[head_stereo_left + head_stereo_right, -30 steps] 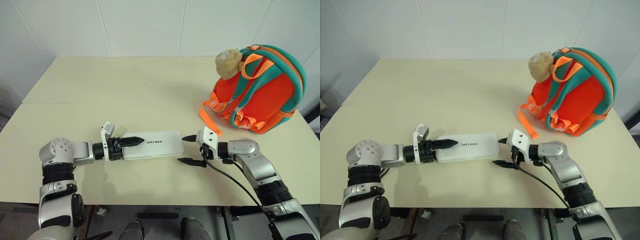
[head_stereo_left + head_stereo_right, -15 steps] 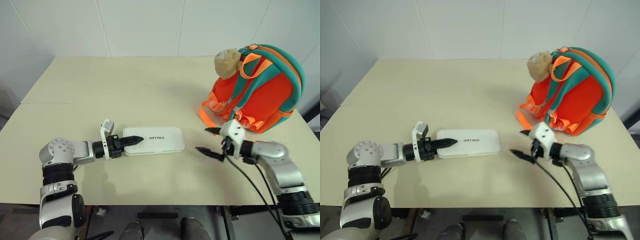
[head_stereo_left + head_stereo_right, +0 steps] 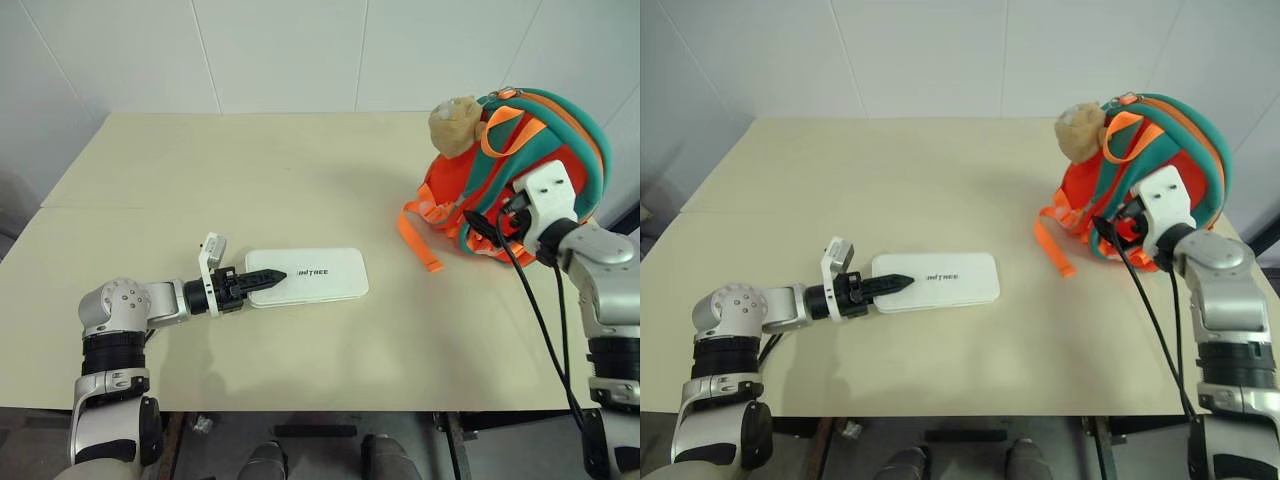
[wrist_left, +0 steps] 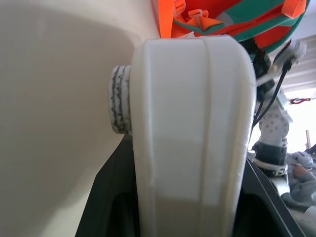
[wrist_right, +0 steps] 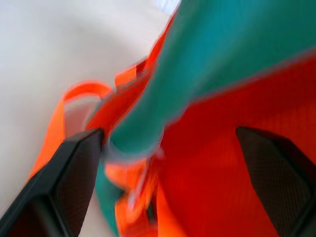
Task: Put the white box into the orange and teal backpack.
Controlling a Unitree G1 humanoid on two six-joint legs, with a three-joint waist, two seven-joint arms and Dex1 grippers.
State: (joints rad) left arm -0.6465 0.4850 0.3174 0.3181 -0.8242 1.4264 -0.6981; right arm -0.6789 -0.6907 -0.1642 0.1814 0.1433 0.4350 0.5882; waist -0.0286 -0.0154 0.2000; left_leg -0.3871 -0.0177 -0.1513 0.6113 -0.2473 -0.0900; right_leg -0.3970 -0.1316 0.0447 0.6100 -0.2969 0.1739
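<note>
Left eye view: flat white box (image 3: pixel 307 276), dark lettering.

You're looking at a bare test room or lab: plain white panelled walls (image 3: pixel 290 55) behind one cream table (image 3: pixel 250 170).

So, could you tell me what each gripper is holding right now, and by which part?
The left gripper is shut on the white box at its left end. The right gripper is open at the backpack, holding nothing.
</note>
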